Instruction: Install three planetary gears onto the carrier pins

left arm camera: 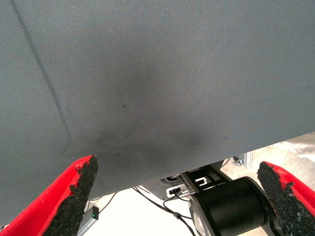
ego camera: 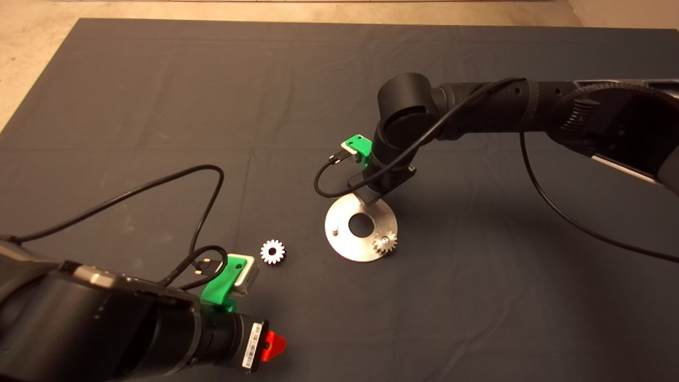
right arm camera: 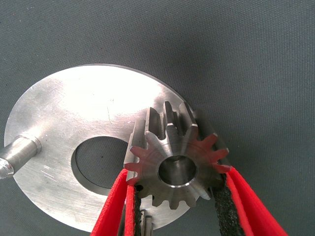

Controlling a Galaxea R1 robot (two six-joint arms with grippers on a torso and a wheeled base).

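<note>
In the head view a flat round silver metal disc (ego camera: 346,245) with a large centre hole lies on the dark grey mat (ego camera: 159,95) just right of the frame's centre. One darker grey toothed gear (ego camera: 384,243) already sits on a pin at the disc's lower right rim, and a bare short silver pin (ego camera: 334,230) stands at its left rim. The right gripper (ego camera: 370,198), on the black arm entering from the right edge, hangs over the disc's upper rim. In the right wrist view its red fingers (right arm camera: 115,206) with black pads are closed against the two sides of a second grey toothed gear (right arm camera: 174,166), held teeth-out above the disc near the centre hole. A bright silver-white gear (ego camera: 272,251) lies flat on the mat just left of the disc, apart from it. The left gripper (ego camera: 273,345) rests at the lower left of the head view, its fingers (left arm camera: 74,191) spread wide and holding nothing.
</note>
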